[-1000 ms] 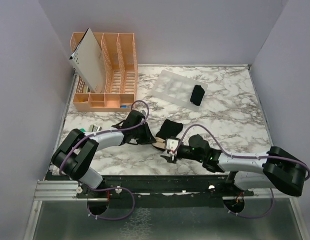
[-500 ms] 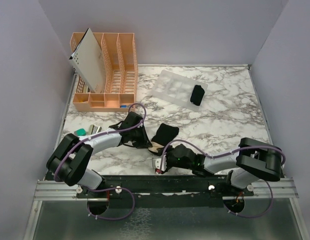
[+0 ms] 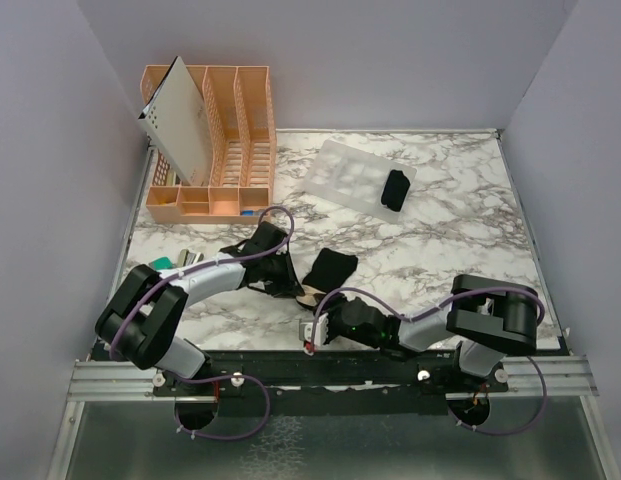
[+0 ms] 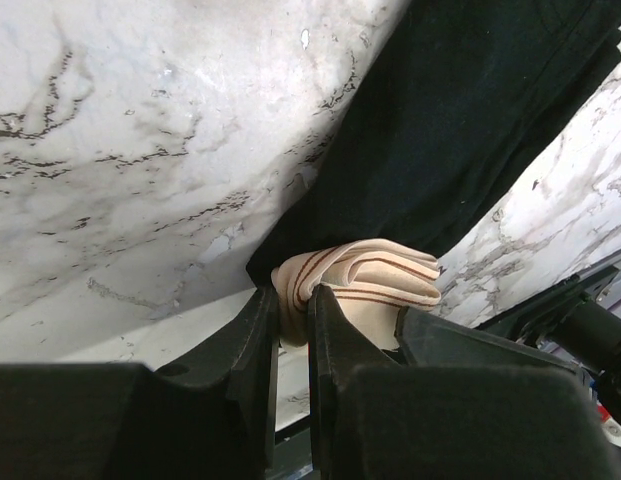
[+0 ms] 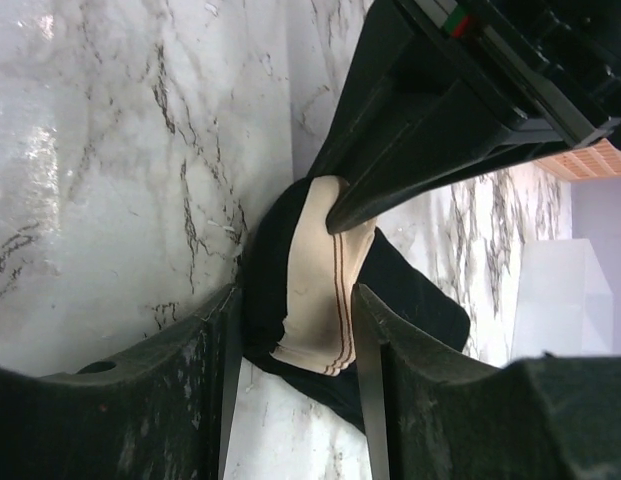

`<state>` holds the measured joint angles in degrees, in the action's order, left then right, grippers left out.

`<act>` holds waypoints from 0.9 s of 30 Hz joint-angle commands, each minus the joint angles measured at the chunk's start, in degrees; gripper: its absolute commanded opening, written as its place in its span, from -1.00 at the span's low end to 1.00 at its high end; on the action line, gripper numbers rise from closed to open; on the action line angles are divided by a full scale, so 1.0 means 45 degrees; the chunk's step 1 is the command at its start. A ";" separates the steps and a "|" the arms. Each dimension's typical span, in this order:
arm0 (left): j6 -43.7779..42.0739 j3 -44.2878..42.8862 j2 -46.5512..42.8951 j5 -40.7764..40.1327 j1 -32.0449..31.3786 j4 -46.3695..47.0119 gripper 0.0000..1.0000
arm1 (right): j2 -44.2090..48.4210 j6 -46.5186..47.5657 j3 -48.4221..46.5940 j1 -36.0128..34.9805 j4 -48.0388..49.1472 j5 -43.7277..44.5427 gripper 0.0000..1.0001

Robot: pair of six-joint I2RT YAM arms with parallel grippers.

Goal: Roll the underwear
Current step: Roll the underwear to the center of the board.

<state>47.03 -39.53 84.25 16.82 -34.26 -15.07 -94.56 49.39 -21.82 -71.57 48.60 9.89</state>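
No readable text, no labels, no numbers

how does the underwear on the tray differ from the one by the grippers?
Tray underwear is a compact black bundle; near underwear lies mostly flat. Tray underwear sits untouched on the clear tray; near underwear is pinched at its tan band by the left gripper. Both are black fabric.

Underwear (image 3: 331, 267) right of left end effector (image 3: 296, 288)

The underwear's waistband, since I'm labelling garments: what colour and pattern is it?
The waistband is beige with thin brown stripes; the right wrist view shows it best.
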 commanded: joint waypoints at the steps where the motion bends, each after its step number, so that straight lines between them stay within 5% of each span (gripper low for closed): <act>1: -0.0561 -0.0017 0.0342 -0.0032 -0.0043 -0.1470 -1.00 | -0.0422 0.0184 0.0472 -0.0052 0.0319 0.1173 -0.04; 13: -0.0299 -0.0034 0.0175 -0.0085 -0.0013 -0.1435 -0.98 | -0.0722 -0.1705 0.0583 -0.0052 0.1060 0.1066 -0.94; 22: 0.0117 0.0575 -0.1168 -0.0326 0.0483 -0.1089 0.03 | 0.0181 -0.5794 0.0932 0.0801 0.1351 -0.2489 -0.99; 27: 0.0281 0.1095 -0.1849 -0.0194 0.0660 -0.0585 0.24 | 0.0029 -0.7937 0.1361 0.1481 0.2513 -0.4126 -0.99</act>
<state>47.55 -36.69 78.81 16.86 -31.88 -18.13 -94.06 25.34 -18.02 -66.59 56.55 0.19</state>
